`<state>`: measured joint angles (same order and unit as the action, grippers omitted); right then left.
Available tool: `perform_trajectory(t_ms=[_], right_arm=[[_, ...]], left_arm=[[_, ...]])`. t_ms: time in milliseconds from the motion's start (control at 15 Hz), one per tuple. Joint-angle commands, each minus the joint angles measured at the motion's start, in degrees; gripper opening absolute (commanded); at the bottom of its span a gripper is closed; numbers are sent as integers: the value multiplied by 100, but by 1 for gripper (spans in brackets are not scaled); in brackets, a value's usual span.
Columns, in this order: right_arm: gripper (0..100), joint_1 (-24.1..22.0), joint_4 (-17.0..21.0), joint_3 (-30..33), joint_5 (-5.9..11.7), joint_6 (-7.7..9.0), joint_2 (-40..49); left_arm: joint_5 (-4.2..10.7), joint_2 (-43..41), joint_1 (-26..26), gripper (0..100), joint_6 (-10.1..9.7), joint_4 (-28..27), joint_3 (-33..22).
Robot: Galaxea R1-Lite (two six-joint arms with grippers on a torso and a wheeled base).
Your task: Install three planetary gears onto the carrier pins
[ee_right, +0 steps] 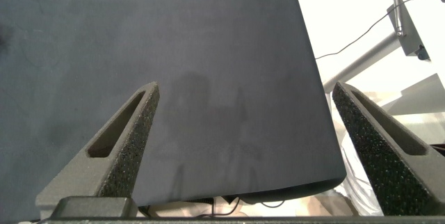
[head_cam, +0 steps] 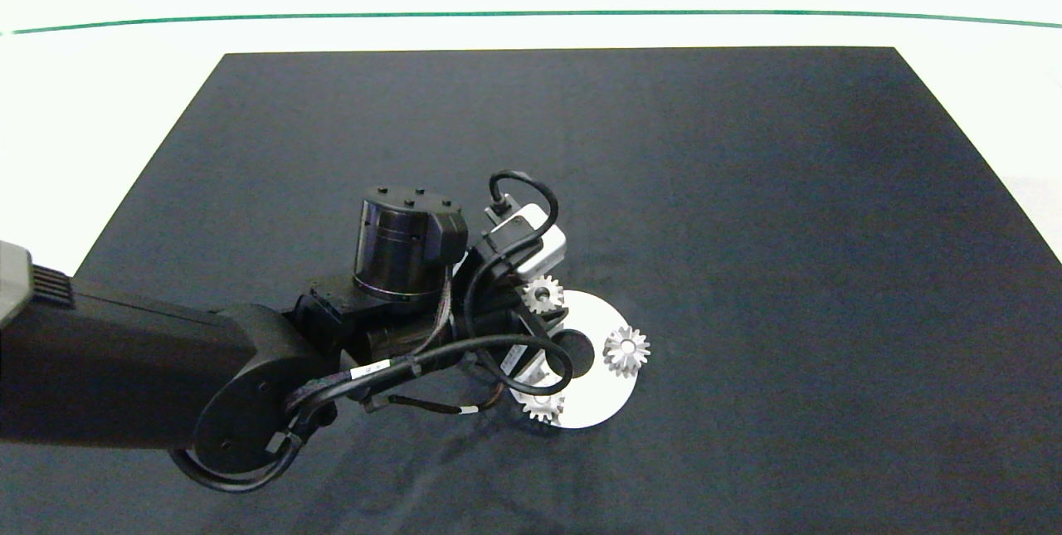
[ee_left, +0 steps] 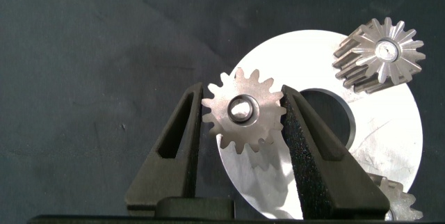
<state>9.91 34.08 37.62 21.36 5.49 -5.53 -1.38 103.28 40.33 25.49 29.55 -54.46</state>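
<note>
The white carrier disc (head_cam: 599, 402) lies on the dark mat with three planetary gears on it. My left gripper (ee_left: 241, 92) is shut on the gear (ee_left: 243, 123) at the disc's far-left edge (head_cam: 543, 294), one finger (ee_left: 174, 147) on each side of its teeth. A carrier pin (ee_left: 241, 108) shows inside that gear's centre hole. A second gear (ee_left: 379, 51) sits on the disc's right side (head_cam: 626, 350), and another (head_cam: 541, 408) at the near edge is partly hidden by cables. My right gripper (ee_right: 243, 99) is open, out of the head view.
The left arm (head_cam: 249, 352) and its cables cover the disc's left side. The black mat (head_cam: 747, 228) spreads all around. The right wrist view shows the mat's edge (ee_right: 327, 175) with a metal stand (ee_right: 375, 50) beyond it.
</note>
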Motion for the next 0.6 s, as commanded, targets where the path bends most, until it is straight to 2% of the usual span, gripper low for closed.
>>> perform_trajectory(t_ms=[67, 267, 333, 600], right_arm=[[100, 2, 19, 0, 9, -4, -9], [100, 2, 19, 0, 9, 5, -9], [100, 2, 19, 0, 9, -4, -9], [100, 2, 19, 0, 9, 5, -9]], left_arm=[[-12, 26, 2, 10, 9, 24, -12], [-12, 17, 2, 10, 0, 16, 5], [-20, 17, 2, 100, 0, 7, 5], [-20, 26, 2, 100, -18, 16, -4]])
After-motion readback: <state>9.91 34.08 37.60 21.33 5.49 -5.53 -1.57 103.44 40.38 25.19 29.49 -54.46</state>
